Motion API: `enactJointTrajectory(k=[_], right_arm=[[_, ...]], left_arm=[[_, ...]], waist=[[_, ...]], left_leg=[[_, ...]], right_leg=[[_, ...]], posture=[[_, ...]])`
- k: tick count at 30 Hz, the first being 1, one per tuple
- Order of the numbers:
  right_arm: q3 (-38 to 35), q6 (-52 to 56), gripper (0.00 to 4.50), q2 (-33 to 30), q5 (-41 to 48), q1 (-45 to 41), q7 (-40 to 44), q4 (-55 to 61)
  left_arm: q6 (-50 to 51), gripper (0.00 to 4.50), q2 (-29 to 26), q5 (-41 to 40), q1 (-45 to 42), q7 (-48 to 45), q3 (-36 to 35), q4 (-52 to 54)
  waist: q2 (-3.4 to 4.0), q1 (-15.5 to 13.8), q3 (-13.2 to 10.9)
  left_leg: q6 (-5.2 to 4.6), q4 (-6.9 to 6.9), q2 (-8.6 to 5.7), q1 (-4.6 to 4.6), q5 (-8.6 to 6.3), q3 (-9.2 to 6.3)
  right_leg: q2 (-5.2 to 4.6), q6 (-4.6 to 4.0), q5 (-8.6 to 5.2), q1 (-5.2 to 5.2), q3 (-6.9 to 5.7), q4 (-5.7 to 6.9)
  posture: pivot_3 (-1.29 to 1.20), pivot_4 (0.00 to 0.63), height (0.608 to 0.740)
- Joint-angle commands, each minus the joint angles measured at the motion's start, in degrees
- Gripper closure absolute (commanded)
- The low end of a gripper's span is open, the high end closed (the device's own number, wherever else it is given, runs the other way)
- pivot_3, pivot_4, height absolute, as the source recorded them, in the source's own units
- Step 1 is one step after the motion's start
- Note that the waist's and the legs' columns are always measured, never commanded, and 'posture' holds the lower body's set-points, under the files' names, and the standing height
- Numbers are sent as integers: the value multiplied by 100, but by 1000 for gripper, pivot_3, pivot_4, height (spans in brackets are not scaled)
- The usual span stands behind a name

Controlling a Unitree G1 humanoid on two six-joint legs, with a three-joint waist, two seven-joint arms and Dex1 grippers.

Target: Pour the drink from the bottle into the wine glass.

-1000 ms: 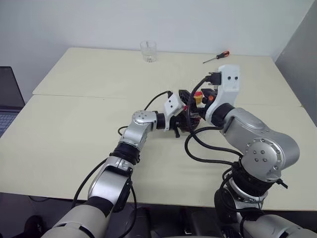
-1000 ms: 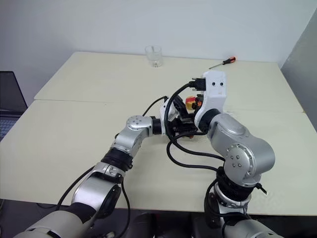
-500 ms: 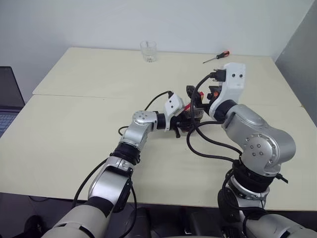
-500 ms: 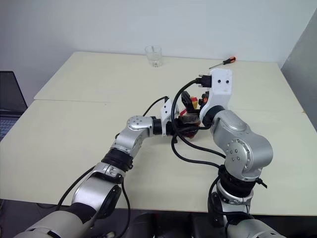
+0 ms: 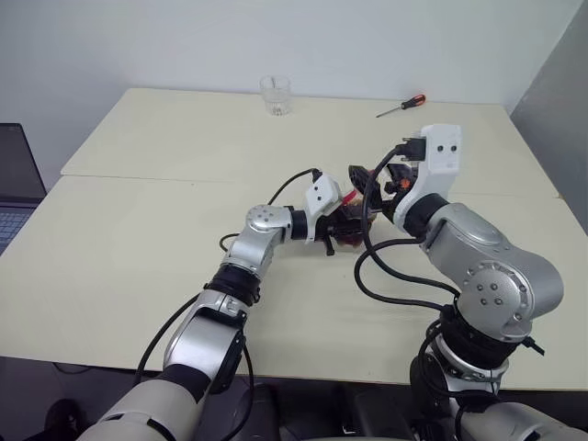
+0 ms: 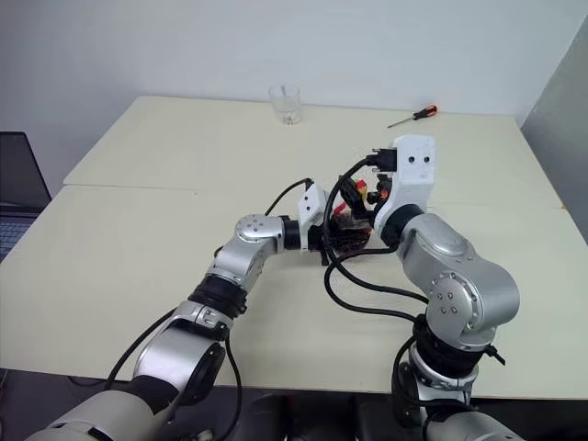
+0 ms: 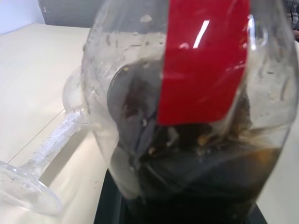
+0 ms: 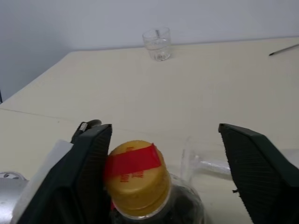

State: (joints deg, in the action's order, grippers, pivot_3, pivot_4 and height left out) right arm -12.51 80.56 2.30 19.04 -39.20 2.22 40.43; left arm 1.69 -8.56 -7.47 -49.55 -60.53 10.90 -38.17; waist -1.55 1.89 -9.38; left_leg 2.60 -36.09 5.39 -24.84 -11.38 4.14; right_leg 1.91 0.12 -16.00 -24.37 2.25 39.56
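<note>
My left gripper (image 5: 338,227) is shut on the bottle (image 7: 187,107), a clear rounded one with a red label, holding it roughly upright over the middle of the table. The dark drink (image 7: 196,186) fills its lower part. Its yellow cap with red tape (image 8: 136,176) sits between the fingers of my right gripper (image 8: 164,127), close to one finger (image 8: 88,168); that gripper stands open, wider than the cap. The wine glass (image 7: 56,140) lies on its side on the table just behind the bottle, with its foot (image 7: 25,189) toward the left wrist camera.
A short clear tumbler (image 5: 275,95) stands at the table's far edge. A red-handled screwdriver (image 5: 401,106) lies at the far right. A laptop (image 5: 14,179) sits off the left side. Black cables (image 5: 386,276) loop under my right arm.
My right forearm has swung a little to the right, its gripper staying by the cap. The left gripper and the bottle have not moved.
</note>
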Motion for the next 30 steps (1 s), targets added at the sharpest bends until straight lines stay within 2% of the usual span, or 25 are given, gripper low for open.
enactJointTrajectory(k=[1,8,19,22,27,30], right_arm=[[-161,-16,1943,-108,28,13,-15,290],[-202,41,4407,-174,120,75,42,387],[-510,103,4500,-395,267,25,220,428],[-723,344,3913,-461,374,-113,281,629],[-965,562,2189,-393,543,-319,398,840],[-756,514,1128,-239,477,-294,238,742]], left_arm=[[-204,3817,-11,-27,-187,26,-112,74],[-267,3826,11,10,-232,19,-140,-40],[-263,3831,-32,19,-225,7,-156,-40],[-262,3831,-54,22,-234,21,-171,-54],[-267,3831,-90,27,-199,25,-172,-52],[-257,3832,-65,27,-197,35,-163,-48]], waist=[[0,0,0],[0,-5,0],[0,-3,0],[0,-3,0],[0,-2,0],[0,-1,0]], left_leg=[[0,0,0,0,0,0],[0,0,-1,-1,0,1],[0,0,-2,0,0,1],[0,0,-1,0,0,0],[0,0,-1,0,0,-1],[0,0,-1,0,0,-2]], right_leg=[[0,0,0,0,0,0],[-1,0,0,0,1,-3],[0,0,0,0,2,-1],[0,0,0,0,1,-1],[0,0,0,0,0,0],[0,0,0,0,-1,0]], posture=[[0,150,740],[0,150,740],[0,150,740],[0,150,740],[0,150,740],[0,150,740]])
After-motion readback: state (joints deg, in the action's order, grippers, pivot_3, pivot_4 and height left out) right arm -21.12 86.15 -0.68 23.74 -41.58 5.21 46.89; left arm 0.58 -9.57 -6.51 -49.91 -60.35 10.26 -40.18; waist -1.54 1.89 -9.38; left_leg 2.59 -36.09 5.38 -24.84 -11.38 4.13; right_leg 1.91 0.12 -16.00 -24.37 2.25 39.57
